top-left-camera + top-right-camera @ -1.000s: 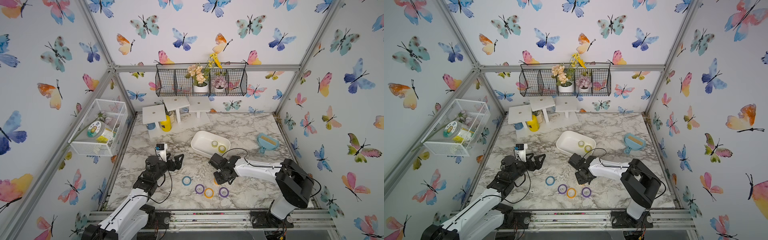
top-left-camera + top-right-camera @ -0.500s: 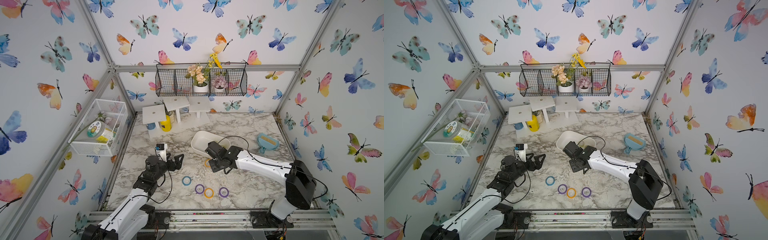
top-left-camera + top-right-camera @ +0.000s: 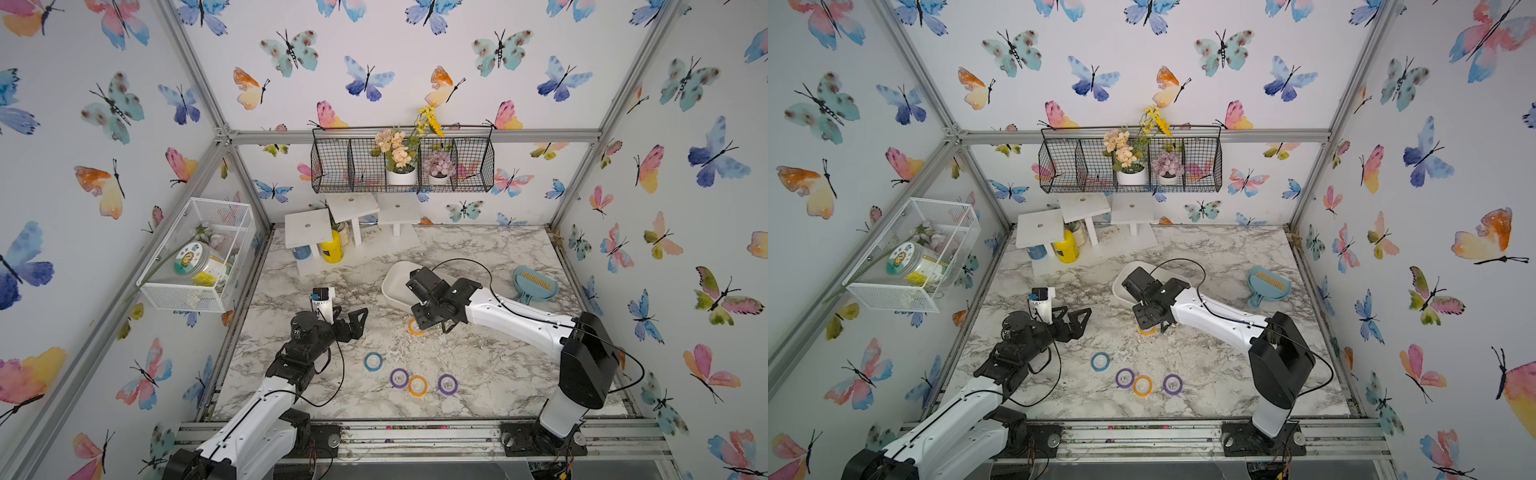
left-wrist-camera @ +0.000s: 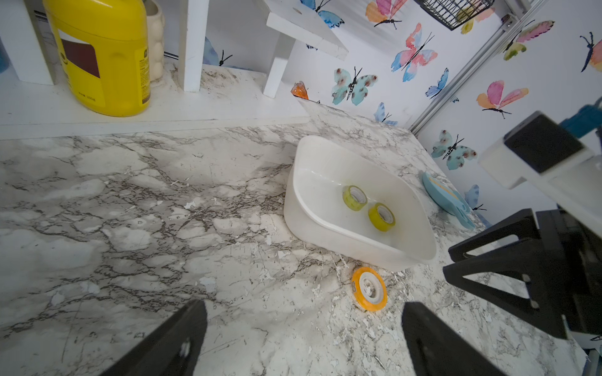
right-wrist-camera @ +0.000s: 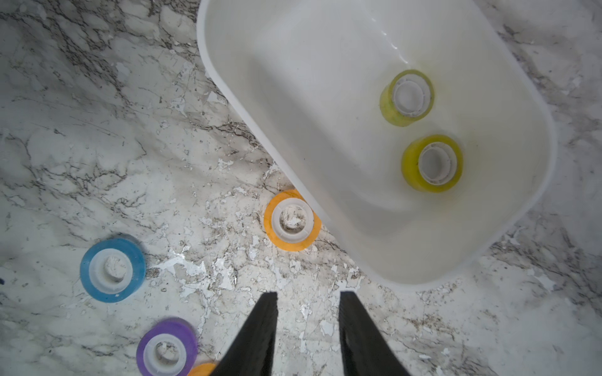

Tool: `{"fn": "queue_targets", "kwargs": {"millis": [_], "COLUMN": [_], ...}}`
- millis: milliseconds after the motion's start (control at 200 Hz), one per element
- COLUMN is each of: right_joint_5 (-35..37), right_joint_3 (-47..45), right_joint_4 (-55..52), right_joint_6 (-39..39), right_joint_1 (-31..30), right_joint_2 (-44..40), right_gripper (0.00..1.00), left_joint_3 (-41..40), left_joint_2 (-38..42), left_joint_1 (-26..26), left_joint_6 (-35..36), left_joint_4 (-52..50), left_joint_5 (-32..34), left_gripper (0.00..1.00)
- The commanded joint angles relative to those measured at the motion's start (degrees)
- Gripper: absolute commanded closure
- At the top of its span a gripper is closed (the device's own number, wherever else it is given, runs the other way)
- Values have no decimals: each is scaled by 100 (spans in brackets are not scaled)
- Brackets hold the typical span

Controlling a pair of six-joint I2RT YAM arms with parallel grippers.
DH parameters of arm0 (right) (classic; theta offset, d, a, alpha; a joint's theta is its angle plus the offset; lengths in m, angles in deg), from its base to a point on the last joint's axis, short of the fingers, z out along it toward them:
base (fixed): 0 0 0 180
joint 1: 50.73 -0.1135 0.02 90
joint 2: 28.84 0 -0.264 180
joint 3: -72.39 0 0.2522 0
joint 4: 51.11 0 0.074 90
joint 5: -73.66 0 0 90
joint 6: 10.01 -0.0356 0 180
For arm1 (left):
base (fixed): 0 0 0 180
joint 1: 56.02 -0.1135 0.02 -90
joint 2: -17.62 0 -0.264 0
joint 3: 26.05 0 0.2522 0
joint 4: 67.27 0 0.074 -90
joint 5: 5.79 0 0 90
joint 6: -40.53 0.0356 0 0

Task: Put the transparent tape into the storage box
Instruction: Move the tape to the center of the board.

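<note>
Marble surface (image 3: 478,257) is pretty chipped, butterfly walls (image 3: 374,62) all round. Orange roll (image 5: 291,220) lies beside the tub (image 5: 508,228). Both grippers' jaws are parted, holding nothing.

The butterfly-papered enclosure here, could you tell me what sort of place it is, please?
Probably a robot test cell staged as a home: aluminium frame posts, two arms on a marble-look tabletop, a black wire basket of flowers.

Marble table (image 3: 478,257) bears storage box (image 3: 395,286); seven tape rolls (image 3: 417,385).
</note>
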Motion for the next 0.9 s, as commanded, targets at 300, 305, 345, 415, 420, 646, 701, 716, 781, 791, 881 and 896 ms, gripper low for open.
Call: {"fn": "queue_targets", "kwargs": {"millis": [300,305,345,415,420,646,701,716,781,791,881,896], "right_joint_5": [-156,-147,-32,147,163,1154,1441,1525,1812,1844,2086,2108], "right_joint_3": [-1048,-1064,-1193,-1445,-1465,-2321,-2527,-2591,-2948,-3004,-3541,-3625], "right_joint_4": [623,623,635,705,708,974,1099,1151,1504,1567,2167,2269], "right_joint_6": [-345,-348,-419,-505,-507,-782,-792,-784,-677,-653,-428,-408], "right_joint_1": [45,51,80,166,173,478,486,480,487,488,483,485], "right_joint_2": [-681,-696,-826,-1120,-1144,-2426,-2795,-2900,-3365,-3434,-4028,-4105], "right_gripper": [50,50,48,47,46,41,40,39,34,33,27,26], "left_joint_3": [955,970,1114,1414,1433,2384,2695,2779,3143,3180,3535,3573], "left_joint_2": [-1184,-1210,-1417,-1860,-1886,-3202,-3478,-3544,-3851,-3894,-4268,-4324], "left_joint_1": [1181,1219,1515,1964,1988,2575,2694,2724,2853,2873,2977,2990], "left_joint_6": [485,485,468,331,324,-65,-61,-42,-10,-15,-8,-12], "left_joint_4": [-799,-811,-900,-1125,-1141,-1737,-1929,-2012,-2313,-2358,-2620,-2639], "left_joint_5": [600,638,915,1293,1310,1617,1729,1763,1979,2004,2173,2192], "left_gripper": [1,1,1,1,1,5,6,7,10,11,16,17]}}
